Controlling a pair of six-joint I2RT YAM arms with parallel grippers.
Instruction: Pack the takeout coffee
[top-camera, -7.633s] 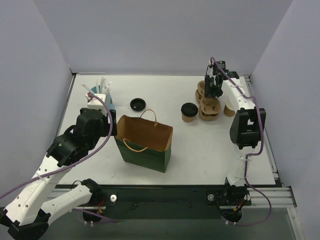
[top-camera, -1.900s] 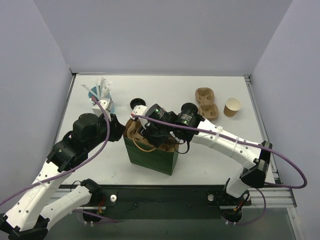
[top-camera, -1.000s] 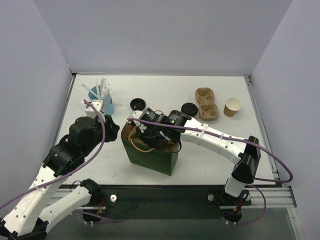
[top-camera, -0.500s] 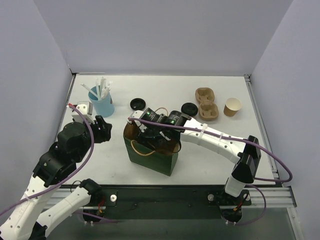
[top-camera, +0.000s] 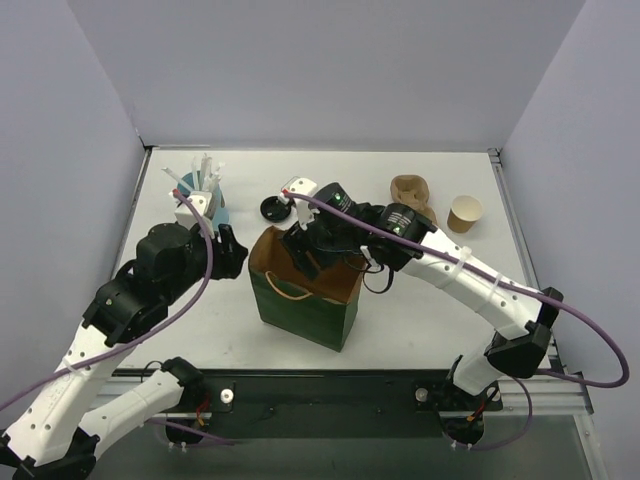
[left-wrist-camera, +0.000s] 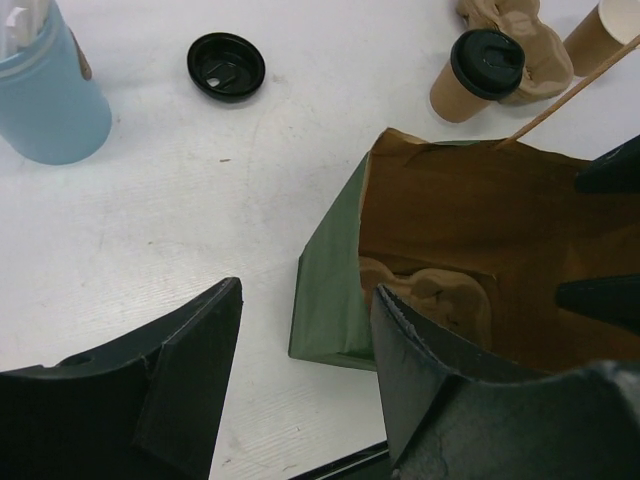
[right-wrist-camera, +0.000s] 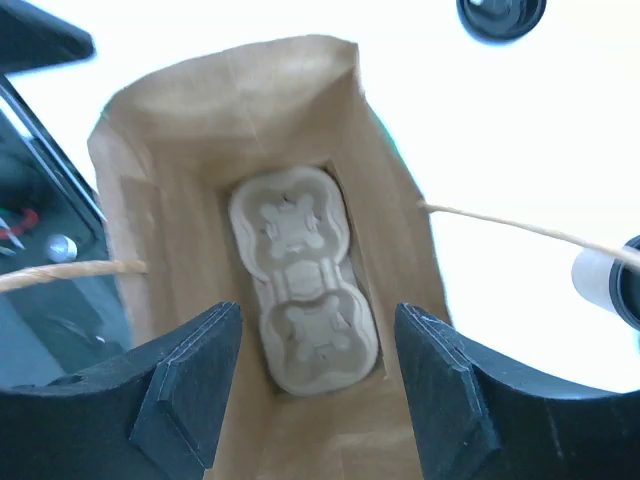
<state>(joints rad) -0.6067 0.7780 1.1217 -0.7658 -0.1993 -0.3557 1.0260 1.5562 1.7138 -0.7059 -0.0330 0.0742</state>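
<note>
- Lifted clear of the green paper bag (top-camera: 300, 305) since half a second ago, the right gripper (right-wrist-camera: 318, 330) hangs above it, jaws spread and empty.
- A pulp carrier (right-wrist-camera: 300, 275) lies on the bag's floor.
- The left gripper (left-wrist-camera: 308, 300), likewise spread, hovers beside the bag's corner.
- The takeout coffee (left-wrist-camera: 478, 85) stands lidded on the table (left-wrist-camera: 200, 220) beyond the bag; fetching it upright looks next.

Tan, black-lidded takeout coffee (left-wrist-camera: 475, 78); upright on the table (left-wrist-camera: 200, 200).
</note>
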